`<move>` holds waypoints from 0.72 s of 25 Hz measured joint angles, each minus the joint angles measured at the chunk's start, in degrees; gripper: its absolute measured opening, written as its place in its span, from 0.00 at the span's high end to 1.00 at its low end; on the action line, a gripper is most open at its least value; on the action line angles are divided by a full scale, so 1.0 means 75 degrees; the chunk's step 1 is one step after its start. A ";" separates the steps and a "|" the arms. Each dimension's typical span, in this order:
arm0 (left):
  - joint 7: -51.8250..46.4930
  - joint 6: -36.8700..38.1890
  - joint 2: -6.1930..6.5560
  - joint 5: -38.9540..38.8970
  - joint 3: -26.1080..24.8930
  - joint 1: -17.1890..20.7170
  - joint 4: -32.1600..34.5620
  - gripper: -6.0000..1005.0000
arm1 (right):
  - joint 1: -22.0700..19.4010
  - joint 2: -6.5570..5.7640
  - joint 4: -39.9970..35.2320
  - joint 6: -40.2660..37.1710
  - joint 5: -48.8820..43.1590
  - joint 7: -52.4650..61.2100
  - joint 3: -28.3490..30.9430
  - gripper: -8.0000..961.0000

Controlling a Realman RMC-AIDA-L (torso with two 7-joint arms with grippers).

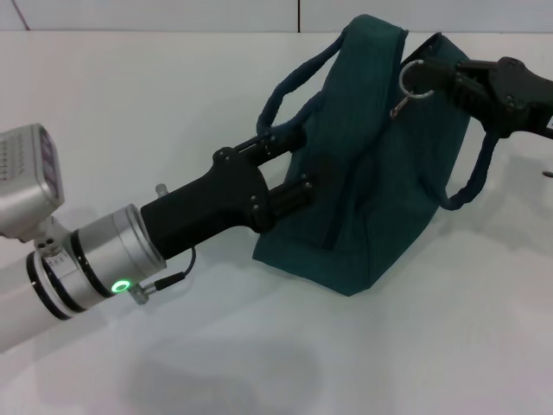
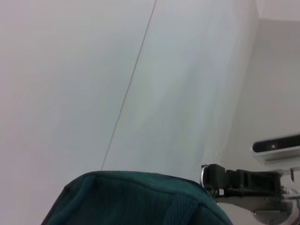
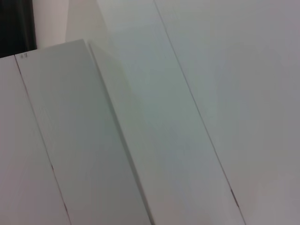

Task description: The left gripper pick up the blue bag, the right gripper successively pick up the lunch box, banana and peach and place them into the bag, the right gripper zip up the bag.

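Note:
The blue bag (image 1: 380, 181) stands upright on the white table (image 1: 259, 363), with its handles hanging at both sides. From the left, my left gripper (image 1: 289, 166) is open at the bag's near edge by one handle (image 1: 285, 86). At the bag's top right corner my right gripper (image 1: 439, 76) is pinched shut on the zipper's silver ring pull (image 1: 413, 79). The left wrist view shows the bag's top (image 2: 136, 197) and the right gripper (image 2: 216, 180) at the ring. The lunch box, banana and peach are out of view. The right wrist view shows only white panels.
A white wall with a dark seam (image 1: 299, 15) runs behind the table. My left arm's silver wrist with its green light (image 1: 121, 285) lies low across the table's left side. A small dark object (image 1: 547, 173) sits at the right edge.

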 joint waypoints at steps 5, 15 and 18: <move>-0.0031 -0.0048 0.0008 -0.0030 -0.0009 -0.0018 0.0034 0.49 | -0.0085 -0.0010 0.0010 -0.0083 0.0057 -0.0005 0.0060 0.98; 0.0306 -0.0063 0.0032 -0.0033 0.0001 0.0033 0.0072 0.71 | -0.0285 -0.0017 -0.0035 -0.0102 0.0341 -0.0009 0.0083 0.98; 0.0309 -0.0063 0.0030 -0.0005 0.0003 0.0029 0.0071 0.83 | -0.0281 -0.0017 -0.0037 -0.0080 0.0342 -0.0017 0.0083 0.98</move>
